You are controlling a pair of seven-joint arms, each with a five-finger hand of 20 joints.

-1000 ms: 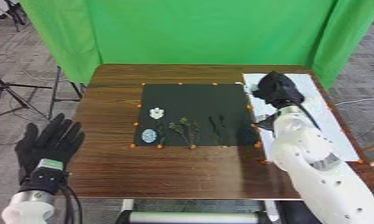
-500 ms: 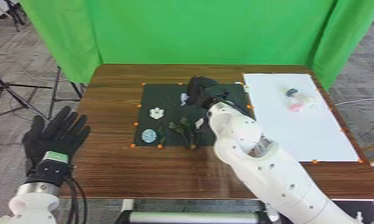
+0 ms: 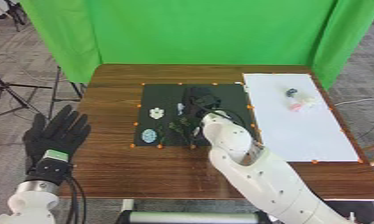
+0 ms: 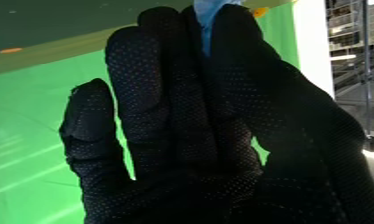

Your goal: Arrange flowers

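Observation:
In the head view my right hand [image 3: 199,100] is over the upper right part of the black mat [image 3: 157,90]. A light blue piece [image 3: 181,106] shows at its left side. The right wrist view has this light blue piece [image 4: 208,20] pinched between thumb and fingertips of my right hand [image 4: 188,145]. On the mat lie a white flower [image 3: 157,113], a pale blue oval bloom [image 3: 149,135] and green stems [image 3: 176,127]. Dark blue, pink [image 3: 295,107] and cream [image 3: 309,101] blooms lie together on the white sheet [image 3: 299,140]. My left hand [image 3: 55,135] has straight, spread fingers.
Orange markers [image 3: 315,161] line the sheet and mat on the brown table [image 3: 148,175]. A green curtain [image 3: 201,35] hangs behind the table's far edge. Black tripod legs [image 3: 23,100] stand at the left.
My right hand has moved left from the white sheet to the black mat, then slightly nearer. The blooms on the sheet came into view. My left hand shifted slightly.

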